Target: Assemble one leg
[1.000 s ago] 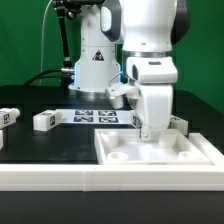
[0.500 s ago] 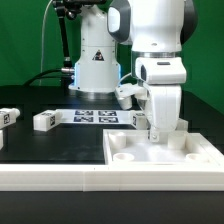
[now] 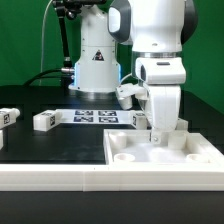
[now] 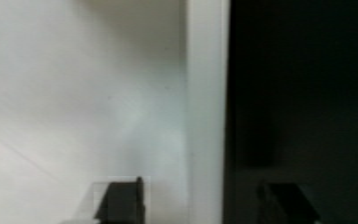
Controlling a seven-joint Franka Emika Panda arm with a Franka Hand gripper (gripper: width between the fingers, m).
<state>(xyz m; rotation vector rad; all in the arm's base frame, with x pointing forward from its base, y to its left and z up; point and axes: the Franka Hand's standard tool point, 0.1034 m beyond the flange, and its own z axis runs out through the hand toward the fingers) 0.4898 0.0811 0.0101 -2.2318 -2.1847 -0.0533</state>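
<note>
Black table [image 3: 40, 145]; gripper [image 3: 160, 134] open, blurred fingers [image 4: 123, 200] cut off, astride tray [image 3: 165, 172] rim

The leftmost leg [image 3: 6, 118] is cut by the picture's edge; the wrist view blurs a white surface [image 4: 87, 100].

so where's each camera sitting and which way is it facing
Exterior view: off the arm, low, facing its base across the table; shows the arm, gripper, tray piece and a leg.
Wrist view: on the wrist, looking down past the fingertips at the tray piece's edge against the dark table.
Shared: the gripper's fingers and the tray piece.
</note>
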